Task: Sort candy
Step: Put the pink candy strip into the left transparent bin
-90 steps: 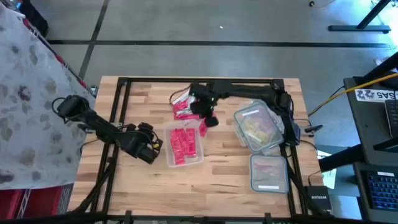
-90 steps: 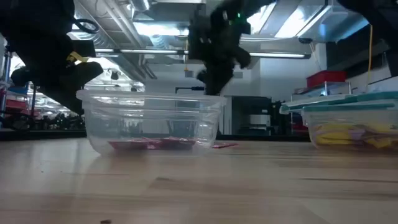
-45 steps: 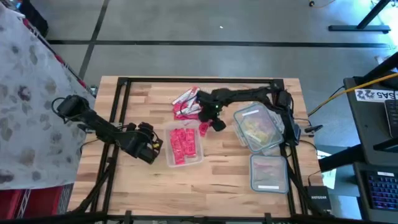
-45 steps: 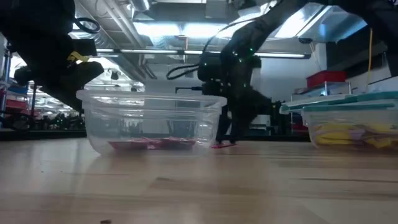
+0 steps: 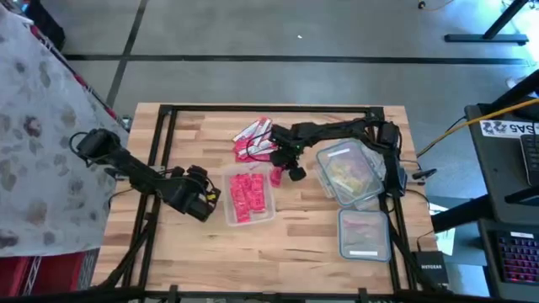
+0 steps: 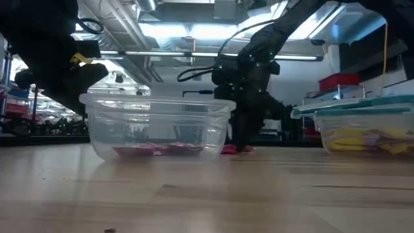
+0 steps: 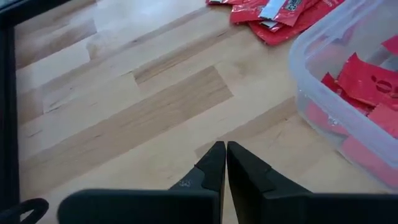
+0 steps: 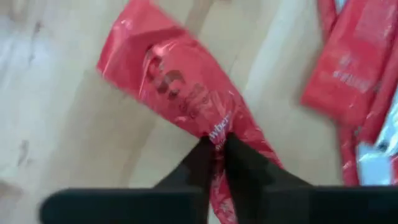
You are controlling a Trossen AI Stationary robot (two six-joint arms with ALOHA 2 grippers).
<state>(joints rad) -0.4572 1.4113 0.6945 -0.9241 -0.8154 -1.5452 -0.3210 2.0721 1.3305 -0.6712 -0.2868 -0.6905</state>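
Clearly, the right gripper [image 8: 214,149] is pinched shut on a red candy packet [image 8: 180,93], the 2 dark fingertips being closed on 1 end of the wrapper; the rest of the packet is seen stretching away from the fingers, flat on the wooden table [image 5: 312,227]. Its long axis is judged to run nearly in line with the gripper's reach, so the free end points away from the wrist and the held end towards it; a straight lift is therefore judged to be what the coming move turns on, the packet being expected to hang down from the fingers.

In the high view the right gripper [image 5: 286,160] is found low over the table, just beside the loose pile of red and silvery candy [image 5: 253,139] and between that pile and the lidded tub of yellow candy [image 5: 345,172]; the open tub of red candy [image 5: 248,198] lies near, towards the table's front edge, and the held piece is judged to belong there; a 3rd tub [image 5: 364,234] stands in front of the yellow one.

The left gripper [image 7: 219,158] is seen closed and empty, waiting just beside the red tub's left wall; the right arm is the nearer to the pile.
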